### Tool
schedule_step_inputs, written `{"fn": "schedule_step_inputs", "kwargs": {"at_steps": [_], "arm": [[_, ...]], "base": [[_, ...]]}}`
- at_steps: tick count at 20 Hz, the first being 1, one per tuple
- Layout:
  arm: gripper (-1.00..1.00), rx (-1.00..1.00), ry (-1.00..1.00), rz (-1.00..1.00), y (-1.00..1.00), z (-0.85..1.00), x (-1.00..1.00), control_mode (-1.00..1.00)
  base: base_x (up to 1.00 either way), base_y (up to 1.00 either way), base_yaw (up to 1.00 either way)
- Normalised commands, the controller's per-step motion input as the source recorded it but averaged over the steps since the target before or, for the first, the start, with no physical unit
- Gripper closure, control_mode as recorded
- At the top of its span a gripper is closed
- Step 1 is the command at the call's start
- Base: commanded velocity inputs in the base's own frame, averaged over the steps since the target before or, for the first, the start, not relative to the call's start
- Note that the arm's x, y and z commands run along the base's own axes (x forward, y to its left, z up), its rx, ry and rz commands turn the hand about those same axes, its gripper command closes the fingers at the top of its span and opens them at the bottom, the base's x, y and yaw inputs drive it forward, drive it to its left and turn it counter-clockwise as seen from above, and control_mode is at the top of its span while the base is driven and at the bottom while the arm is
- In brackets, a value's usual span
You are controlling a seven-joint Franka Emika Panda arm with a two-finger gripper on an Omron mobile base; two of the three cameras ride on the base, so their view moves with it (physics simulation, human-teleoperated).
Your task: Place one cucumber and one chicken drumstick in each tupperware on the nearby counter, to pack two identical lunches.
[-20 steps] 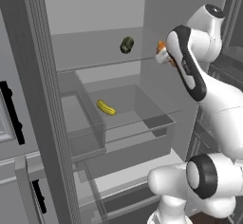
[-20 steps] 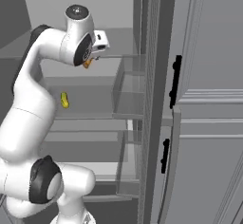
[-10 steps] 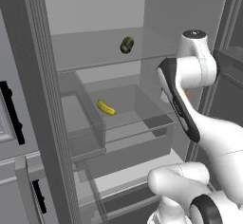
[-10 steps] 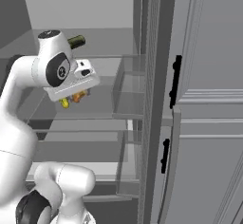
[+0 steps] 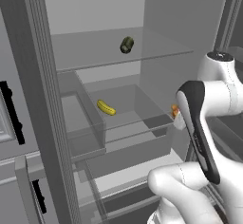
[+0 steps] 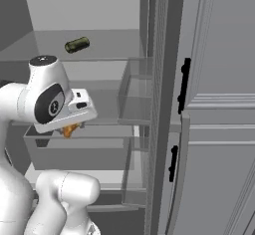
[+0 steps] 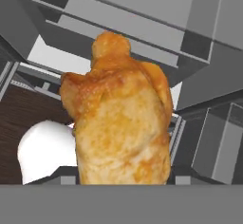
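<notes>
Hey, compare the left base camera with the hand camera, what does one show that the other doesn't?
Left base view alone: the dark green cucumber lying on the upper glass shelf, and the yellow banana lying in the clear drawer below it. Hand view alone: the chicken drumstick close up, its whole orange-brown body with the narrow end toward the top of the frame, above dark brown floor. Both: that drumstick, in the left base view just an orange sliver beside the arm, and the fridge drawer.

A cucumber (image 5: 126,44) lies on the upper shelf (image 5: 156,52). A banana (image 5: 106,107) lies in the drawer (image 5: 142,123) below, at its 7 o'clock. The drumstick (image 5: 175,110) sits at 3 o'clock of that one.
</notes>
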Motion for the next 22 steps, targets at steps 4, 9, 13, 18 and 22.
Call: {"fn": "schedule_step_inputs", "kwargs": {"at_steps": [4,9,13,18,22], "arm": [[1.00,0.00,0.26,0.00,0.00,-0.25,-0.65,-1.00],[1.00,0.00,0.13,0.00,0.00,-0.52,-0.59,-1.00],[1.00,0.00,0.05,0.00,0.00,-0.14,-0.38,-1.00],[1.00,0.01,0.00,0.00,-0.02,0.00,-0.25,1.00],[1.00,0.00,0.00,0.00,0.00,0.00,0.00,1.00]], "base": [[0.00,0.00,0.00],[0.00,0.00,0.00],[0.00,0.00,0.00],[-0.60,-0.12,0.00],[-1.00,-0.28,-0.02]]}}
